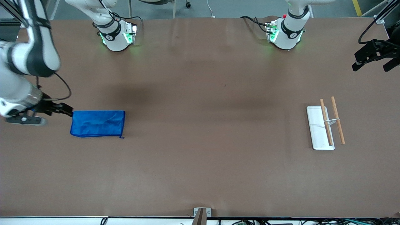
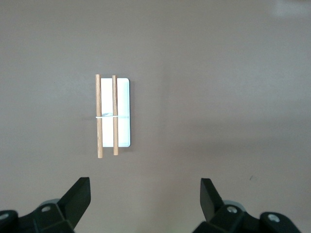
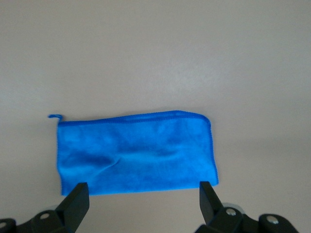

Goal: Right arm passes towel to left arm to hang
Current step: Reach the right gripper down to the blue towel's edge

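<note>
- You have the towel lying flat on the brown surface toward the right arm's end, spread out as a rectangle. Its short loop sticks out at the corner nearest the front camera, on the side toward the middle of the surface.
- Your right gripper sits at the towel's short edge on the right arm's end, raised well over the surface. In the right wrist view its fingers stand wide apart, with the towel spanning the gap between them; nothing is clamped.
- You will find the rack toward the left arm's end: a white base carrying two wooden rods that lie side by side, joined across their middles by a thin white piece. It stands well apart from the towel.
- Your left gripper waits raised at the left arm's end. In the left wrist view its fingers are spread apart and hold nothing, with the rack in sight past them.
</note>
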`<state>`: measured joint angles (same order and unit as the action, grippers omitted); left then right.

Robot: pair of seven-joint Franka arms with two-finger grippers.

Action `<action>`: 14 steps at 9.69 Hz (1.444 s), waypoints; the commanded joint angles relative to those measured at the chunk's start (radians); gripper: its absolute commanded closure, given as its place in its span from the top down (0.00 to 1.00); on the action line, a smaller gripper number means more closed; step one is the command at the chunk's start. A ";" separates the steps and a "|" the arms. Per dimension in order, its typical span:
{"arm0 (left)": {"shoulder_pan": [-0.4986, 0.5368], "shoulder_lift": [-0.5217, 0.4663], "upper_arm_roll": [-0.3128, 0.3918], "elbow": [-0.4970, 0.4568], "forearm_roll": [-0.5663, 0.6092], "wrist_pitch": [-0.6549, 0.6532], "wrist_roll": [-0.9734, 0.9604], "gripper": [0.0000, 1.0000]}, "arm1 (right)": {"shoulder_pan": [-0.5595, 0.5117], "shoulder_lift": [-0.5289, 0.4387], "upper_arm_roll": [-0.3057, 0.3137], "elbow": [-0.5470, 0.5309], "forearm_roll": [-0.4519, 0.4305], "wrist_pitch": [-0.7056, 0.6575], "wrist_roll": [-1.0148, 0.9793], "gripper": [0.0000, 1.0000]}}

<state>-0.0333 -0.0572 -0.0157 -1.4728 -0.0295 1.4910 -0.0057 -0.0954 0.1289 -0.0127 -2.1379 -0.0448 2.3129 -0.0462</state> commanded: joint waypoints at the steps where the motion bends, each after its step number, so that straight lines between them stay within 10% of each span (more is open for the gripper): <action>1: 0.001 -0.019 0.005 -0.046 -0.009 0.003 0.058 0.99 | -0.003 0.090 0.000 -0.095 -0.017 0.204 -0.049 1.00; 10: 0.010 -0.026 0.002 -0.066 -0.009 0.003 0.108 1.00 | -0.012 0.281 0.000 -0.175 -0.017 0.474 -0.077 0.92; 13: 0.015 -0.023 0.007 -0.063 -0.010 0.008 0.108 1.00 | -0.010 0.290 0.000 -0.171 -0.015 0.470 -0.063 0.07; 14: 0.016 -0.023 0.007 -0.061 -0.009 0.009 0.108 1.00 | -0.012 0.290 0.000 -0.169 -0.015 0.468 -0.061 0.00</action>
<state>-0.0242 -0.0783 -0.0101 -1.4994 -0.0303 1.4907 0.0832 -0.0969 0.4151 -0.0170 -2.2975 -0.0523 2.7720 -0.1120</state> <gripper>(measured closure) 0.000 0.463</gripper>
